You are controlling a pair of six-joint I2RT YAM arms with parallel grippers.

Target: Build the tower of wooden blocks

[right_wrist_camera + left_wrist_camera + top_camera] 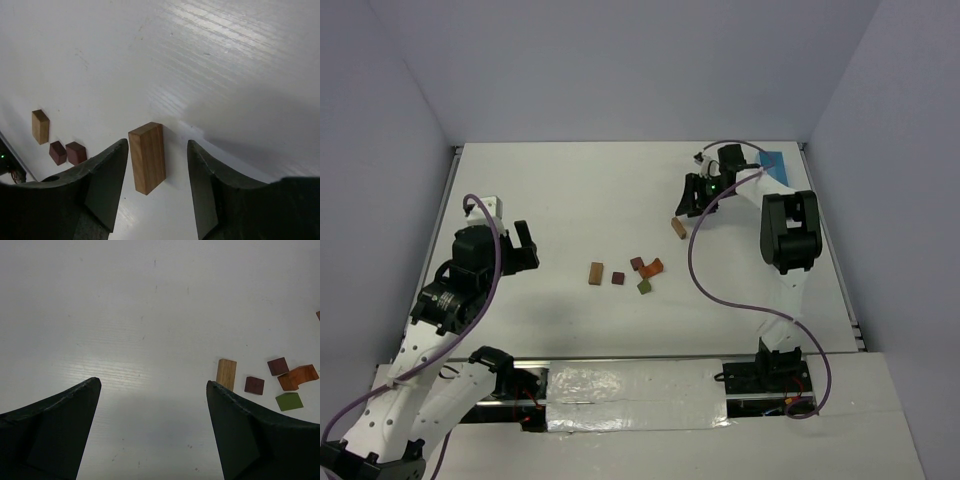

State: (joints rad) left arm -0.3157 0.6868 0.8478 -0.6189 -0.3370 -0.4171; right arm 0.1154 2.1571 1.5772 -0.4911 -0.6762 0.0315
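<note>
The wood blocks lie loose and flat on the white table, none stacked. A tan block [596, 272], two dark red blocks [618, 278] [637, 264], an orange block [654, 267] and an olive green block [645, 287] sit mid-table. A second tan block [678, 228] [147, 156] lies apart at the right. My right gripper [692, 205] [157, 145] is open and just short of it, not gripping. My left gripper [520, 245] [152, 384] is open and empty, left of the group. The left wrist view shows the tan block [226, 374] by its right finger.
A light blue tray [775, 160] lies at the back right, behind the right arm. White walls enclose the table on three sides. The right arm's cable [705, 270] loops over the table to the right of the blocks.
</note>
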